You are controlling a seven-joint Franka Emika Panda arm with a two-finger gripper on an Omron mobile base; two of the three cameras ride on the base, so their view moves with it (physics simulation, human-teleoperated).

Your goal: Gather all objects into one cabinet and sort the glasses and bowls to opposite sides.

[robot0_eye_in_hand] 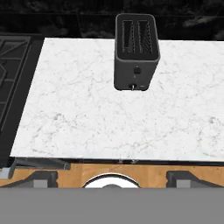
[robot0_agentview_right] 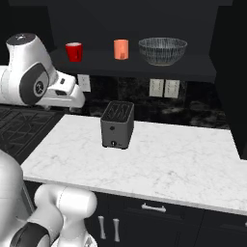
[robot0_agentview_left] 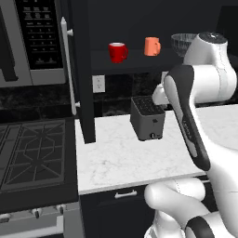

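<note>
Open black upper wall cabinet [robot0_agentview_right: 135, 66], upper part of the right base view. On its shelf, left to right:
- small red handled mug [robot0_agentview_right: 74, 51], upright
- small orange handled mug [robot0_agentview_right: 121, 49], upright, apart from the red one
- wide see-through greyish bowl with a fine mesh pattern [robot0_agentview_right: 162, 50], just right of the orange mug, not touching it

Left base view: same order along the top of the frame. The cabinet's tall black door [robot0_agentview_left: 82, 69] stands swung out at centre left, with its long silver bar handle [robot0_agentview_left: 69, 69] facing the stove side.

Claw [robot0_eye_in_hand: 112, 177], hand view, bottom edge: the two dark finger tips [robot0_eye_in_hand: 41, 177] sit far apart at lower left and lower right. Jaws spread wide, nothing between them.

White marble counter [robot0_eye_in_hand: 87, 113] below the hand. A dark two-slot toaster [robot0_eye_in_hand: 135, 52] stands upright at top centre of the hand view. Black gas stove grates [robot0_agentview_left: 28, 153] at lower left of the left base view.
</note>
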